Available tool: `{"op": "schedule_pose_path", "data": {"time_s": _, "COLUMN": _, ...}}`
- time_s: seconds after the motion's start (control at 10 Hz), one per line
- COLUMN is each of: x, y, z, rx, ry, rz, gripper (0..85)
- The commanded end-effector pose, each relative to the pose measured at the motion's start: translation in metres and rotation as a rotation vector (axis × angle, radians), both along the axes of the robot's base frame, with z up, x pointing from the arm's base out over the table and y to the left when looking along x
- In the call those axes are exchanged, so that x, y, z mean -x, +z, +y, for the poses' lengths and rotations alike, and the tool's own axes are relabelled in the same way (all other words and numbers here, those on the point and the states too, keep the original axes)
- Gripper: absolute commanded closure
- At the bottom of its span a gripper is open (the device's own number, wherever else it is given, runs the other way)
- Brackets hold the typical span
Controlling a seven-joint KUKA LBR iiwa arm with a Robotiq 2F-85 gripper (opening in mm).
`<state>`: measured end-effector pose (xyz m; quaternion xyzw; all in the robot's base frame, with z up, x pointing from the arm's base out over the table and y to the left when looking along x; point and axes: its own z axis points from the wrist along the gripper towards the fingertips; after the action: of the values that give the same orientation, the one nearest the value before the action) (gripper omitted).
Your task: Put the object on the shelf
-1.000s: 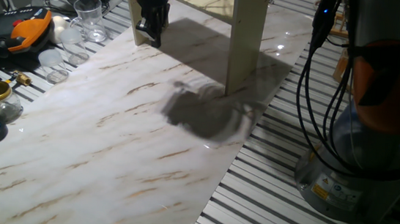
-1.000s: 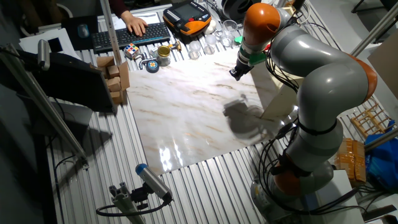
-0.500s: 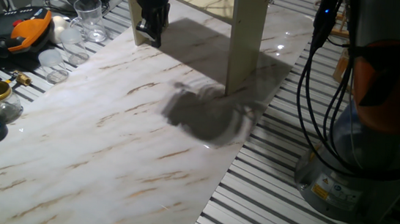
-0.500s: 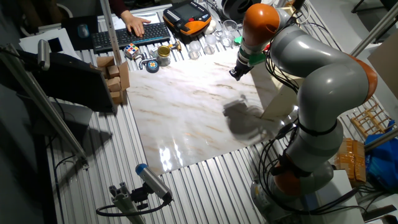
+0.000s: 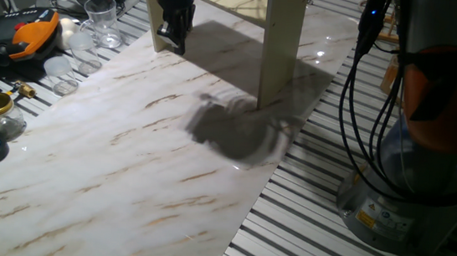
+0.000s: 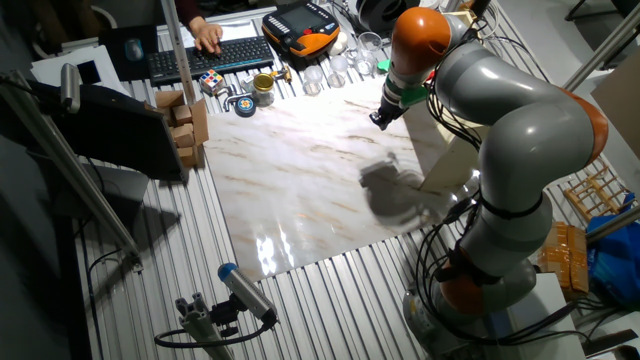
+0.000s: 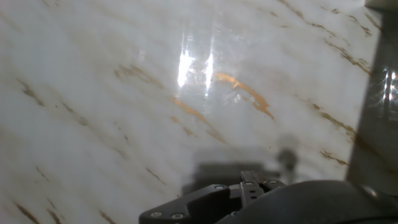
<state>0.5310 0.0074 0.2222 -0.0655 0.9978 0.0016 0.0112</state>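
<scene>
We see only the person's hand (image 6: pixel 208 35) at the keyboard (image 6: pixel 205 57) shift; the arm holds where it was. The shelf (image 5: pixel 283 41) stands on the marbled tabletop (image 5: pixel 124 160). The gripper (image 5: pixel 173 39) hangs beside its leg; it is closed and grips nothing. The object stays unseen, so its axis is unknown.

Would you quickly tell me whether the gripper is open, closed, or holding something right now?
Gripper: closed, holding nothing; its fingers are dark and small beside the shelf leg, and no object is visible in them.
</scene>
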Motion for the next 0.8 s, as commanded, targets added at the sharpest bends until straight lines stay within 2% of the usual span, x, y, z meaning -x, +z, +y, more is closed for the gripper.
{"op": "schedule_pose_path", "data": {"time_s": 0.0, "x": 0.0001, "y": -0.0001, "z": 0.0001, "rx": 0.000, "ry": 0.001, "rz": 0.000, "gripper": 85.0}}
{"op": "schedule_pose_path", "data": {"time_s": 0.7, "x": -0.0002, "y": 0.0001, "z": 0.0020, "rx": 0.003, "ry": -0.002, "rz": -0.009, "gripper": 85.0}}
